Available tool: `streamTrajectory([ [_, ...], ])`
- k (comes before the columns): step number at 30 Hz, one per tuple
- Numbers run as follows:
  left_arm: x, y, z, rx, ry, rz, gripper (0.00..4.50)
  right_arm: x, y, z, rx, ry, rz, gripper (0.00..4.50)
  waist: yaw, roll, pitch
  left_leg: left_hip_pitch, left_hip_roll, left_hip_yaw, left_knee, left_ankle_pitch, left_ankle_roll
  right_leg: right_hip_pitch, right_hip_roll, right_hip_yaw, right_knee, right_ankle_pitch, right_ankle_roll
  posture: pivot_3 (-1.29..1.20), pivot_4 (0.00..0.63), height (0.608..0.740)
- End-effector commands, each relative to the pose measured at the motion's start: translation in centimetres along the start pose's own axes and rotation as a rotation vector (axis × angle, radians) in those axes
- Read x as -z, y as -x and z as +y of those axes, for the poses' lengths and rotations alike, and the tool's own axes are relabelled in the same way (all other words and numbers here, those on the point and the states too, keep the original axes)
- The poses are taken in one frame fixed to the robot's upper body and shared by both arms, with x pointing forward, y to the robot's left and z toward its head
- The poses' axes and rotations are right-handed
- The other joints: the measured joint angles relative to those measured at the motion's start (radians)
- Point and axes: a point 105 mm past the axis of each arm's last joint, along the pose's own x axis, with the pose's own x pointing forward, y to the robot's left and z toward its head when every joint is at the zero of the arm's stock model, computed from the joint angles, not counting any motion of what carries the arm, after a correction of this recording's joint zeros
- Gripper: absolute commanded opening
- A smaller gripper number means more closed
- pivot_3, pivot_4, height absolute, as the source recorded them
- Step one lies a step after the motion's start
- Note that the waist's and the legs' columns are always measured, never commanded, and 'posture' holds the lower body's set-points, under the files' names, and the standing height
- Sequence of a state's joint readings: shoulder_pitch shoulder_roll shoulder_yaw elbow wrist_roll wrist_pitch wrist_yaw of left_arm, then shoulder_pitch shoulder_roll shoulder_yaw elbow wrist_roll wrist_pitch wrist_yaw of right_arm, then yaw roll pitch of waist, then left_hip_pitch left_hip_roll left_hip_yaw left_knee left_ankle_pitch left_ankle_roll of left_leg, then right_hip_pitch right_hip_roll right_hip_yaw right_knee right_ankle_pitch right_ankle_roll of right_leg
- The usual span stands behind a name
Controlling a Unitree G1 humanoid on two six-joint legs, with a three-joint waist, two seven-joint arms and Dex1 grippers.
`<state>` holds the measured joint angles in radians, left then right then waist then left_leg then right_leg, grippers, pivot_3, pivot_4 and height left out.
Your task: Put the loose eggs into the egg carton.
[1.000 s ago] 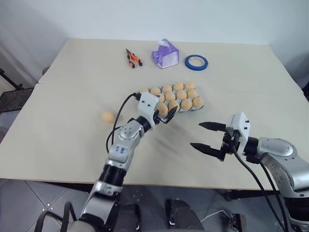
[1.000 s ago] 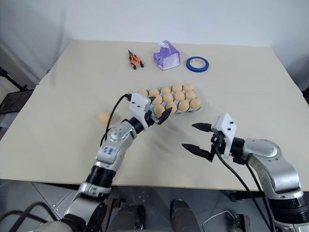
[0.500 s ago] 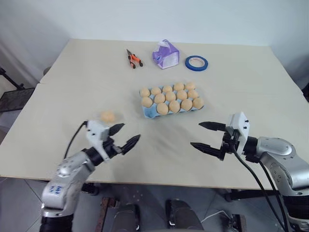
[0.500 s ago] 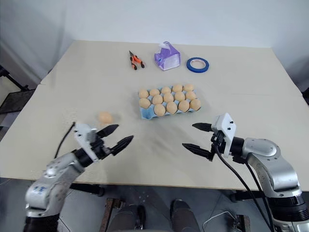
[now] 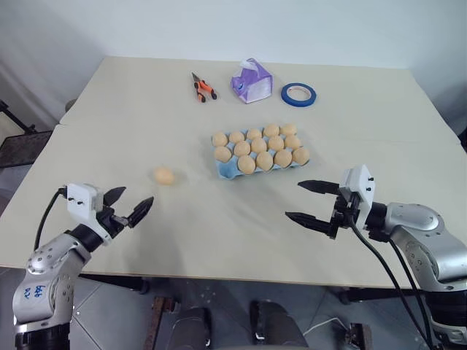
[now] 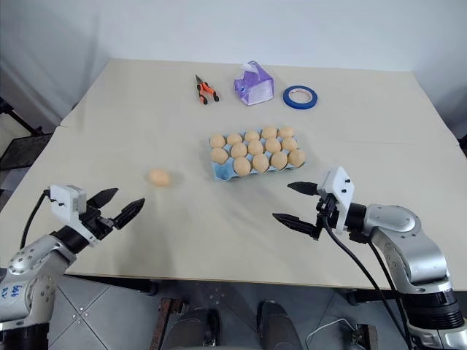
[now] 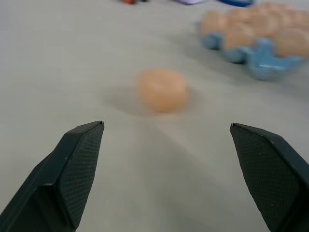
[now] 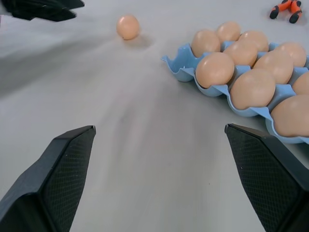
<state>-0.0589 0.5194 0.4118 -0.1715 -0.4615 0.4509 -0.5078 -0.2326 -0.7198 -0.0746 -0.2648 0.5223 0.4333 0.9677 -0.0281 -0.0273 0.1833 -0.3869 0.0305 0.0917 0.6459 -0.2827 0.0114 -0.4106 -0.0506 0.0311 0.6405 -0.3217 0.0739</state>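
One loose egg (image 5: 164,176), tan-orange, lies on the table to the left of the light blue egg carton (image 5: 228,169), whose cups hold several eggs. My left gripper (image 5: 136,197) hovers open and empty near the table's front left edge. It points at the loose egg (image 7: 161,90), which lies a short way ahead of its fingertips. My right gripper (image 5: 293,200) is open and empty too. It hangs over the table to the front right of the carton (image 8: 176,67), clear of it.
At the back of the table lie orange-handled pliers (image 5: 202,88), a purple tissue pack (image 5: 250,80) and a blue tape roll (image 5: 297,92). The table's front edge runs just below both grippers.
My left gripper has swung from the carton's near left corner out to the front left of the table, staying open. The right gripper and the loose egg have not moved.
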Motion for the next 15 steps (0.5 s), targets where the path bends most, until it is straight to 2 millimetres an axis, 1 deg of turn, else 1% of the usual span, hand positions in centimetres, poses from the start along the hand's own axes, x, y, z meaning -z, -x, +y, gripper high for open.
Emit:
streamTrajectory([
  [1, -0.7, -1.2, 0.4, 0.0, -0.044, -0.013, 4.46, -1.0, -0.2, 0.1, -0.009, 0.034, -0.025, 4.5, 0.0, 0.0, 0.0, 0.0, 0.0, 0.0, 0.0, 0.0, 0.0, 0.0, 0.0, 0.0, 0.0, 0.0, 0.0, 0.0, 0.15, 0.74],
  [4, -0.7, -2.5, 0.2, 0.028, -0.047, -0.013, 4.46, -1.0, -0.3, 0.0, -0.011, 0.035, -0.023, 4.5, 0.0, 0.0, 0.0, 0.0, 0.0, 0.0, -0.001, 0.0, 0.0, 0.0, 0.0, -0.001, -0.001, 0.0, 0.0, 0.0, 0.15, 0.74],
  [7, -1.2, -4.7, -0.2, 0.07, -0.057, -0.027, 4.46, -1.2, -0.4, 0.0, -0.012, 0.036, -0.024, 4.5, 0.0, 0.0, 0.0, -0.001, 0.0, 0.0, -0.001, 0.0, 0.0, 0.0, 0.0, -0.001, -0.002, 0.0, 0.0, 0.0, 0.15, 0.74],
  [9, -1.5, -5.9, -0.4, 0.092, -0.063, -0.039, 4.46, -1.3, -0.4, -0.1, -0.011, 0.037, -0.024, 4.5, 0.0, 0.0, 0.0, -0.001, 0.0, 0.0, -0.001, 0.0, 0.001, -0.001, 0.0, -0.002, -0.001, 0.0, 0.001, 0.0, 0.15, 0.74],
  [15, -0.6, -7.9, -0.3, 0.114, -0.068, -0.01, 4.46, -1.3, -0.3, 0.0, -0.008, 0.036, -0.017, 4.5, -0.002, 0.0, 0.0, -0.001, 0.0, 0.002, -0.001, 0.0, 0.001, -0.001, 0.001, -0.002, -0.001, 0.001, 0.001, 0.0, 0.15, 0.74],
])
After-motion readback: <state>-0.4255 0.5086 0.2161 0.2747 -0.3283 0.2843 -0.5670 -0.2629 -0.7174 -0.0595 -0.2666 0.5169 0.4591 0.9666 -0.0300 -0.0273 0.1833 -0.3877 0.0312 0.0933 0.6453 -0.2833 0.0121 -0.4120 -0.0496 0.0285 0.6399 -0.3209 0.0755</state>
